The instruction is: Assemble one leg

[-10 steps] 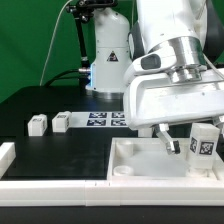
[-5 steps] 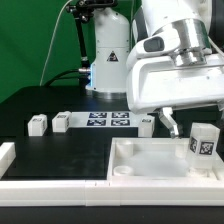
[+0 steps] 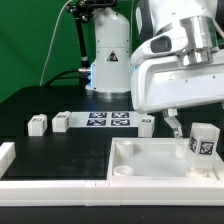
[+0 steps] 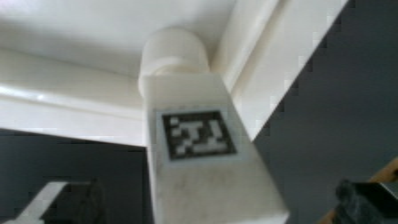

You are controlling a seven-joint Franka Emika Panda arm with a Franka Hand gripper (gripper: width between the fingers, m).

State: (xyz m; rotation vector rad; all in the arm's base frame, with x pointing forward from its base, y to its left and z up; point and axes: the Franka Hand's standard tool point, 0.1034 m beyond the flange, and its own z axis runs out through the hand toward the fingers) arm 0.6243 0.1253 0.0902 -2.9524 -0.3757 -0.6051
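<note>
A leg (image 3: 203, 141), a small white block with a square tag on its face, stands upright in the near right corner of the large white tray-like top (image 3: 135, 168) on the exterior view's right. It fills the middle of the wrist view (image 4: 192, 125), seated at the top's corner. My gripper (image 3: 192, 120) hangs just above the leg, open and empty. One grey finger (image 3: 172, 125) shows to the exterior view's left of the leg. In the wrist view the gripper (image 4: 210, 200) has its fingertips (image 4: 54, 202) wide apart on either side of the leg, not touching it.
Three more legs lie on the black table: two on the exterior view's left (image 3: 38, 124) (image 3: 62, 121) and one by the top (image 3: 146, 124). The marker board (image 3: 108, 120) lies behind. A white rail (image 3: 45, 183) runs along the front left. The robot base (image 3: 108, 60) stands at the back.
My gripper has risen away from the leg and shifted slightly to the exterior view's right. The leg has stayed standing in the top's corner.
</note>
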